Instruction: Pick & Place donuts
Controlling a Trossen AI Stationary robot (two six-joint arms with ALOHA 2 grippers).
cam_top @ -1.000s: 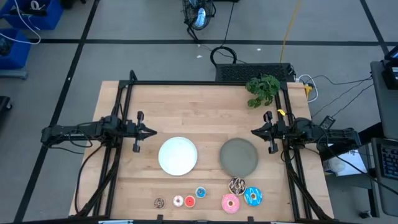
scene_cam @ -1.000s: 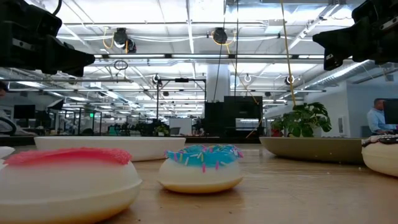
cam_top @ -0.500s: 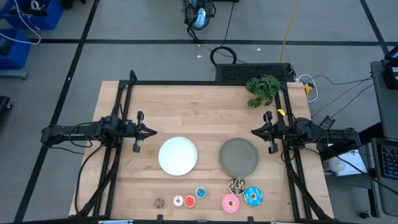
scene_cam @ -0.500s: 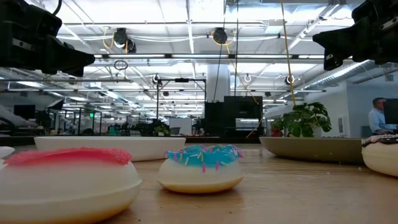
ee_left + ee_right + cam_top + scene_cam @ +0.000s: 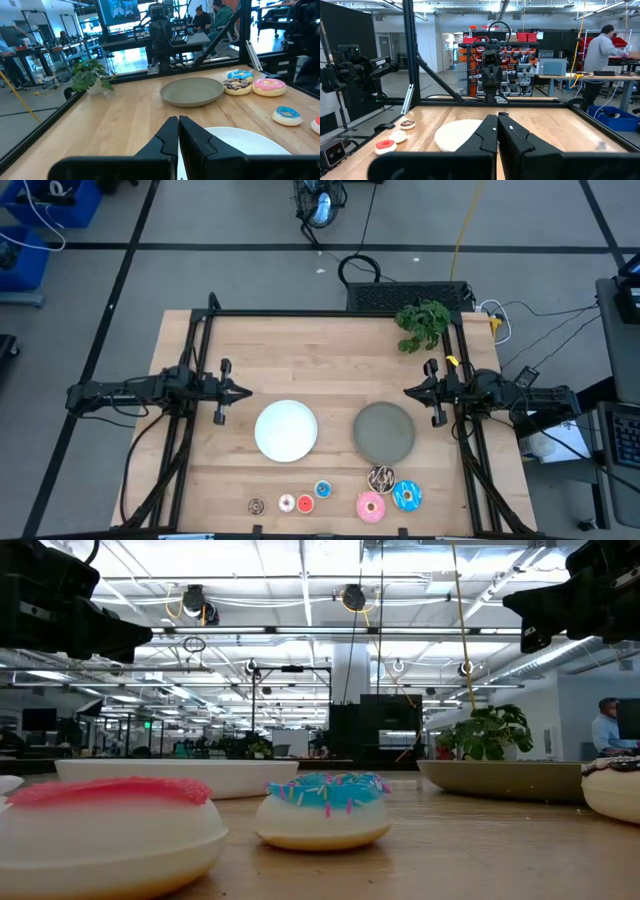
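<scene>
High view: donuts well apart from tools.

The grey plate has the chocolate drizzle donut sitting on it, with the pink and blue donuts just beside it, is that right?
Not quite. The high view shows the grey plate bare: the chocolate drizzle donut lies on the table beside it, next to the pink donut and blue donut.

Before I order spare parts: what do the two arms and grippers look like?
Both arms are black, slim and jointed. The left gripper and right gripper each end in two black, wedge-shaped fingers tapering to a point. A short black crossbar sits behind each gripper. No markings show. The right arm has a small yellow tag beside its wrist.
</scene>
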